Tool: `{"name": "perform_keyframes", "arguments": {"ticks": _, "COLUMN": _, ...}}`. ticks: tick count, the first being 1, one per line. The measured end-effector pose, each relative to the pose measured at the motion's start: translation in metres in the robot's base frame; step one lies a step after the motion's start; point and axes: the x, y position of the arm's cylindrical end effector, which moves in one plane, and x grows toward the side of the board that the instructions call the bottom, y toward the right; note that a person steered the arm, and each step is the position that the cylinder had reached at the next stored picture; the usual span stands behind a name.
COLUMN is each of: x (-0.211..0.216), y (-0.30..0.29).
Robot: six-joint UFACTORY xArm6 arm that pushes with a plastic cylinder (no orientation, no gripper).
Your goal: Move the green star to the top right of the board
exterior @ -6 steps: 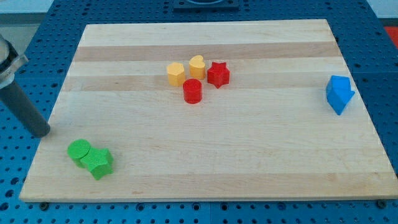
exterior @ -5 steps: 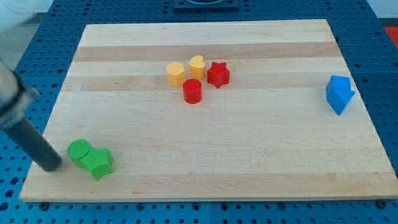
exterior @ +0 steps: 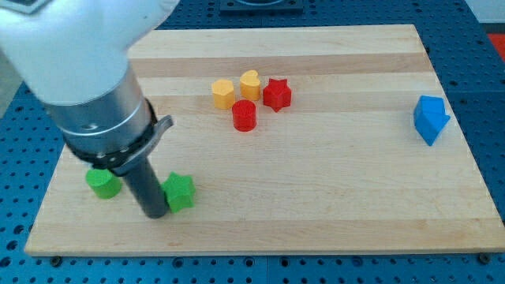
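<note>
The green star (exterior: 181, 192) lies on the wooden board (exterior: 316, 181) near the view's bottom left. My tip (exterior: 154, 212) touches the star's left side. A round green block (exterior: 102, 183) sits further left, partly hidden behind the arm. The arm's large grey body covers the board's upper left.
A yellow hexagon-like block (exterior: 223, 93), a yellow heart-like block (exterior: 250, 83), a red star (exterior: 277, 94) and a red cylinder (exterior: 245, 115) cluster at the top centre. A blue block (exterior: 430, 119) sits at the view's right edge.
My tip has swept right from the board's left edge, between the two green blocks. The green star has been pushed right, away from the round green block.
</note>
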Motion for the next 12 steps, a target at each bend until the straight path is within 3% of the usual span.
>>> {"name": "perform_keyframes", "arguments": {"ticks": 2, "x": -0.057, "y": 0.052}}
{"name": "perform_keyframes", "arguments": {"ticks": 4, "x": -0.03, "y": 0.082}}
{"name": "perform_keyframes", "arguments": {"ticks": 6, "x": -0.096, "y": 0.099}}
{"name": "perform_keyframes", "arguments": {"ticks": 7, "x": -0.092, "y": 0.094}}
{"name": "perform_keyframes", "arguments": {"ticks": 9, "x": -0.133, "y": 0.099}}
{"name": "perform_keyframes", "arguments": {"ticks": 10, "x": -0.116, "y": 0.091}}
{"name": "perform_keyframes", "arguments": {"ticks": 11, "x": -0.051, "y": 0.085}}
{"name": "perform_keyframes", "arguments": {"ticks": 12, "x": -0.038, "y": 0.155}}
